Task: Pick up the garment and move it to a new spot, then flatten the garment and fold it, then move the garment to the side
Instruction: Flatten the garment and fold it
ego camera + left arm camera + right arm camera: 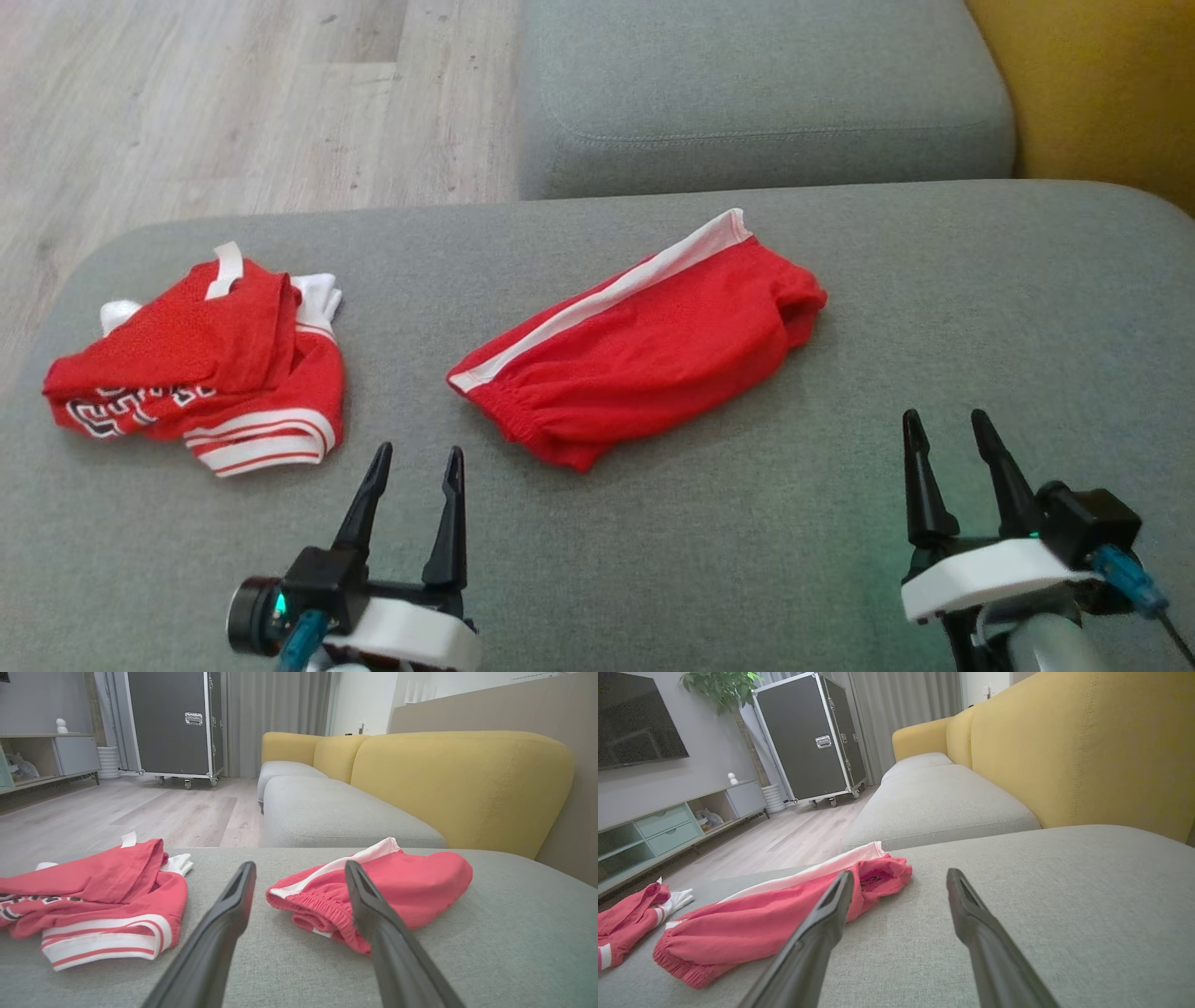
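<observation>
A red garment [644,345] with a white side stripe and an elastic waistband lies folded over in the middle of the grey seat cushion [709,560]; it shows too in the left wrist view [420,882] and the right wrist view [752,924]. A second red garment [205,364], a jersey with white trim and lettering, lies crumpled at the cushion's left [93,896]. My left gripper [417,452] is open just in front of the gap between the two garments, touching neither. My right gripper [945,416] is open over bare cushion, to the right of the striped garment.
Another grey seat cushion [766,93] lies beyond this one, and a yellow backrest [1102,84] runs along the right. Wood floor [233,93] drops away past the cushion's left and far-left edges. A black wheeled case [173,723] stands across the room.
</observation>
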### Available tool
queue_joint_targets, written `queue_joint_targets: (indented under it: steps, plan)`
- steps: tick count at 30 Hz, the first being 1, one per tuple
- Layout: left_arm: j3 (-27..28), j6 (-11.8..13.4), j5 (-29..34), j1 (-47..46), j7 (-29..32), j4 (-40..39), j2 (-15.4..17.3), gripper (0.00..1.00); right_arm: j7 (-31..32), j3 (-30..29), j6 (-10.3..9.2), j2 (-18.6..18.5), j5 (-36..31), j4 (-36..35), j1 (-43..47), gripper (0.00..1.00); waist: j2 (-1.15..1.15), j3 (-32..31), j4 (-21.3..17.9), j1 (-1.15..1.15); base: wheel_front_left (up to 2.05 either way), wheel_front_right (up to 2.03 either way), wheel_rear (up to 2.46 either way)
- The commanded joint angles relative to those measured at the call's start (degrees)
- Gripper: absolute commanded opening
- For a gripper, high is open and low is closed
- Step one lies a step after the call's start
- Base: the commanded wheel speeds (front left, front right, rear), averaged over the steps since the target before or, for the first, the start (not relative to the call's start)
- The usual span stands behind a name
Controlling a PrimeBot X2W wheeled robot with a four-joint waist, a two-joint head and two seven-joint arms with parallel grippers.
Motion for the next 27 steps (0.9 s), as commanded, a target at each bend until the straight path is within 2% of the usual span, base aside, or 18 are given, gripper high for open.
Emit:
queue_joint_targets:
  steps: [1,7,13,17,21,27]
  plan:
    - [3.03,-0.66,1.22,-2.37,-0.47,-1.73,-0.51,1.00,-0.62,1.50,-0.05,-0.22,-0.75,-2.38,-2.34,1.00,-0.01,0.55,0.65,0.00,0.00,0.00,0.00]
    - [4.12,-2.30,3.06,-3.39,-0.47,-1.18,-1.61,1.00,0.66,0.29,-0.05,-0.21,-3.13,-2.86,-5.20,1.00,-0.01,3.01,2.40,0.00,0.00,0.00,0.00]
    - [4.57,-4.49,3.96,-6.83,-0.47,-0.80,-2.88,1.00,4.41,-2.39,-0.05,-0.21,-5.81,-1.56,-15.08,1.00,-0.01,9.00,5.42,0.00,0.00,0.00,0.00]
    - [4.00,-5.60,4.94,-9.47,-0.47,-0.58,-3.75,1.00,9.06,-7.20,-0.05,-0.22,-7.37,4.94,-23.56,1.00,-0.01,12.17,8.06,0.00,0.00,0.00,0.00]
    - [3.28,-6.20,5.49,-11.60,-0.47,-0.33,-4.42,1.00,13.14,-13.90,-0.05,-0.31,-7.66,14.86,-31.40,1.00,-0.01,14.38,10.72,0.00,0.00,0.00,0.00]
    - [1.94,-6.47,5.20,-13.36,-0.47,0.05,-4.95,1.00,15.14,-22.38,-0.05,-1.24,-14.02,27.73,-38.54,1.00,-0.01,16.06,13.74,0.00,0.00,0.00,0.00]
